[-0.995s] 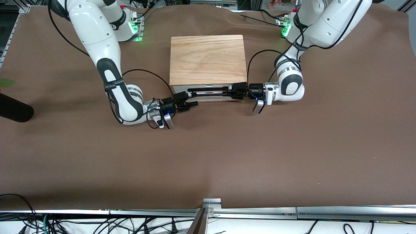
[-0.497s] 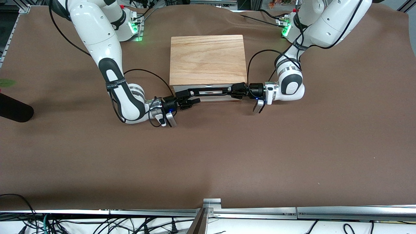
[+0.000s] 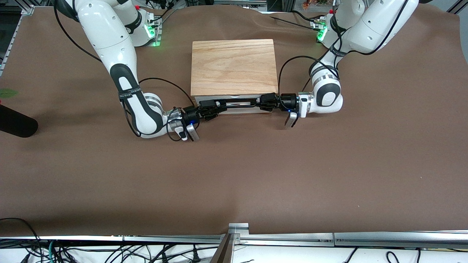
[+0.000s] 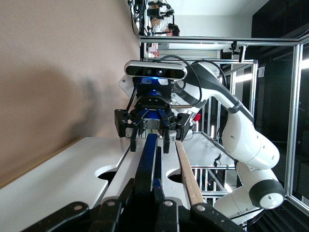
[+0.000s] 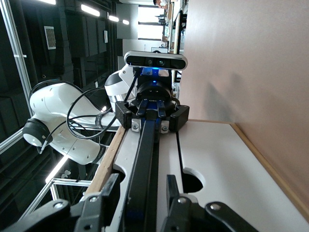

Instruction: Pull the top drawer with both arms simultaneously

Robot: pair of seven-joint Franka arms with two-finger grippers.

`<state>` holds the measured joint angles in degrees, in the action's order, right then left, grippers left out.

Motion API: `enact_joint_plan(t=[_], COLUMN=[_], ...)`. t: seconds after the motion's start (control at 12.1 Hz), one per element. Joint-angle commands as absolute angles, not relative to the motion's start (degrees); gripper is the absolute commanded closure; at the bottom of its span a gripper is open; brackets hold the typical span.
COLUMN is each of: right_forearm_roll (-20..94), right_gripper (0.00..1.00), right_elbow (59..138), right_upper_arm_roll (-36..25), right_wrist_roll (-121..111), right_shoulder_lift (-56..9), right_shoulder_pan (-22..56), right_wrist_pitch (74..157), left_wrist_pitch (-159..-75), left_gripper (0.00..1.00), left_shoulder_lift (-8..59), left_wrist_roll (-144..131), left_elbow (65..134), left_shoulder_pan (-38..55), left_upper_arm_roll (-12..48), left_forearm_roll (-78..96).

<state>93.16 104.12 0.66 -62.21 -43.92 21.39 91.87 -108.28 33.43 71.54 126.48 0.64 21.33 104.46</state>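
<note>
The top drawer (image 3: 237,109) has a white front that sits flush under the light oak cabinet (image 3: 233,65). Its long black bar handle (image 3: 237,101) runs across the front. My left gripper (image 3: 264,102) is shut on the handle's end toward the left arm's side, and its fingers press the bar (image 4: 147,159) from both sides in the left wrist view. My right gripper (image 3: 213,108) is open and straddles the handle's other end. In the right wrist view the bar (image 5: 147,159) lies between its fingers, with a gap at one finger (image 5: 173,186).
A brown cloth covers the table. A black cylinder (image 3: 16,125) lies at the table edge toward the right arm's end. A metal rail (image 3: 237,230) runs along the table edge nearest the front camera.
My right gripper has shifted a little at the drawer front and is now closing with the handle's end between its fingers. My left gripper has closed on the handle.
</note>
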Motion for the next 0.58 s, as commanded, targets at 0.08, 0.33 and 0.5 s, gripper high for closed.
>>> enact_joint_plan(t=[0.08, 0.33, 0.5], right_forearm_roll=[94.22, 94.31, 94.31], right_gripper=[0.60, 0.68, 0.72], right_elbow=[106.79, 106.79, 106.79], right_upper_arm_roll=[0.70, 0.70, 0.62], right_wrist_roll=[-63.37, -63.37, -63.46], right_shoulder_lift=[-41.57, -41.57, -41.57], right_shoulder_pan=[21.09, 21.01, 21.01], right_wrist_pitch=[91.41, 91.41, 91.32], left_wrist_pitch=[-108.63, -108.63, -108.63], left_gripper=[1.00, 1.00, 1.00], left_shoulder_lift=[32.87, 32.96, 33.05], left_wrist_roll=[72.95, 72.95, 72.86], left_elbow=[128.23, 128.23, 128.32], left_shoulder_pan=[0.62, 0.62, 0.62], left_upper_arm_roll=[21.71, 21.71, 21.71], left_forearm_roll=[105.21, 105.12, 105.12])
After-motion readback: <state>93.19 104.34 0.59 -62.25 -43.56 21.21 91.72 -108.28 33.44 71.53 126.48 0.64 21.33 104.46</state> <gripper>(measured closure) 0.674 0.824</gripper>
